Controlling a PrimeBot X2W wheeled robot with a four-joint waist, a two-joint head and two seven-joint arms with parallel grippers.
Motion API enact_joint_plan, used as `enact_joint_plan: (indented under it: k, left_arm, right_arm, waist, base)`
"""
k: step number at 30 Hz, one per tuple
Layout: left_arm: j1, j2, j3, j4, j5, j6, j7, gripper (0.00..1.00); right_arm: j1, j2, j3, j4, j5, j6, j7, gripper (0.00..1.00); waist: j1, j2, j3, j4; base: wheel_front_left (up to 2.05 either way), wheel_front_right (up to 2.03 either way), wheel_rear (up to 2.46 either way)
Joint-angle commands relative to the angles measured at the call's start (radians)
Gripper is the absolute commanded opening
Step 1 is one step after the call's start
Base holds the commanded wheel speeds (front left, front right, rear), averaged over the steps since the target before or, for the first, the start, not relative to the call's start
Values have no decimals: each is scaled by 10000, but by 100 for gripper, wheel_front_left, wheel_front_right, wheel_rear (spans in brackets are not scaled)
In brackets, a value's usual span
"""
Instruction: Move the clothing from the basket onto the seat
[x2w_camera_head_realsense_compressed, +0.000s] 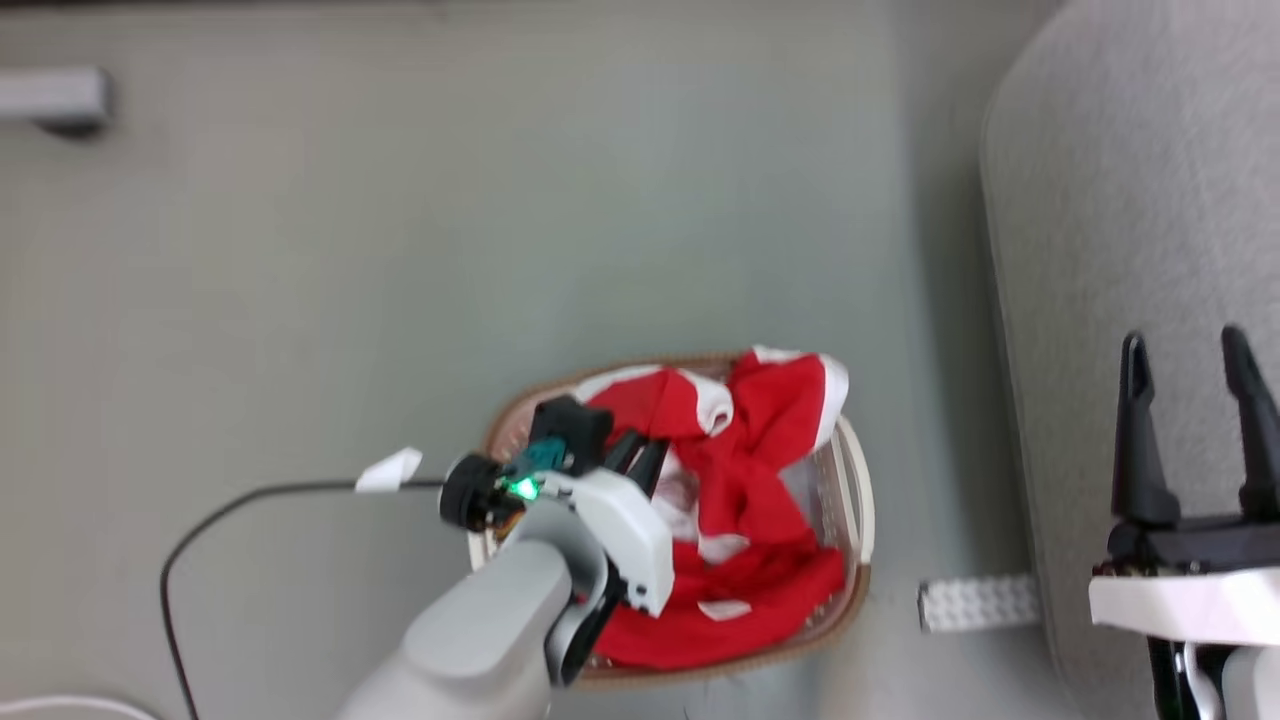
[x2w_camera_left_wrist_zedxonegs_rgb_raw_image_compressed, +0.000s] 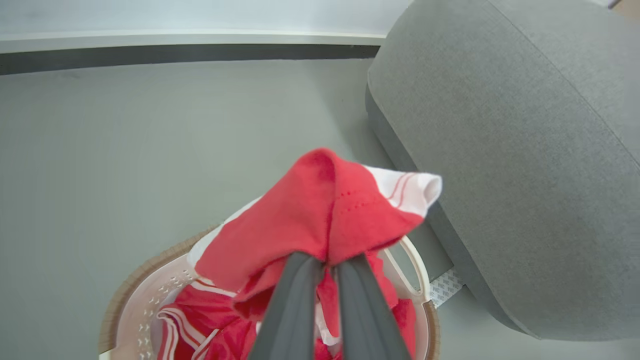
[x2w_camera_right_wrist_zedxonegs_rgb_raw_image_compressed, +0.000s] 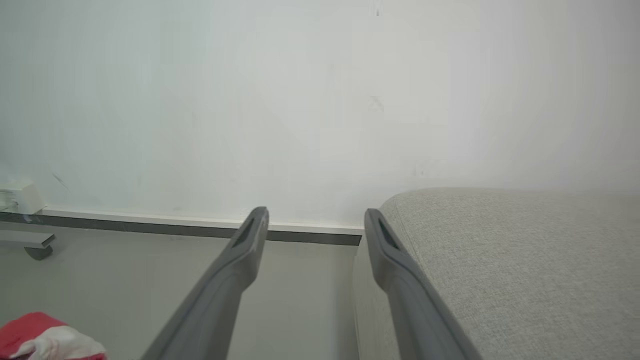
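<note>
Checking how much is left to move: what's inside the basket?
Red clothing with white trim is piled in the basket; the left gripper is shut on a fold held above the rim. The basket's floor, and anything under the pile, is mostly covered.

The clothing (x2w_camera_left_wrist_zedxonegs_rgb_raw_image_compressed: 310, 220) is soft, matt red cloth (tiny stitch holes show). The basket (x2w_camera_left_wrist_zedxonegs_rgb_raw_image_compressed: 145, 300) is smooth, slightly glossy plastic with a rougher brown rim. The seat (x2w_camera_left_wrist_zedxonegs_rgb_raw_image_compressed: 500, 150) wears coarse matt woven fabric; the floor (x2w_camera_head_realsense_compressed: 400, 250) looks smooth and dull.
</note>
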Motion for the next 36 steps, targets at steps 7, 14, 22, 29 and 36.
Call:
enact_joint_plan:
  k: [7,14,22,29,36]
  left_arm:
    - [1368,582,475,-1696,-180,469,-65,0]
    - [2390,1376,822,-3966,-371,1189,15,0]
    - [3037,2395,1196,-6676,-417,2113,553,0]
    - [3276,3333,1685,-8688,-372,2880,1076,0]
    - [3178,3772,1868,-9842,-226,3321,1466,0]
  right_arm:
    - [839,-11,-9,307,-149,-21,7,100]
    - [1581,-13,55,514,-153,-21,7,100]
    - [2337,-13,245,674,-39,-21,7,100]
    - [2516,-17,657,515,-141,-21,7,100]
    - [2433,-83,1622,423,-170,-21,8,100]
  waist:
    - [2,0,-2330,453]
    - [2,0,-3533,559]
    - [2,0,-4693,596]
    - [2,0,-5093,511]
    - [2,0,-5234,535]
  base:
    - [0,0,0]
    - [0,0,0]
    - [0,0,0]
    - [0,0,0]
    - [0,0,0]
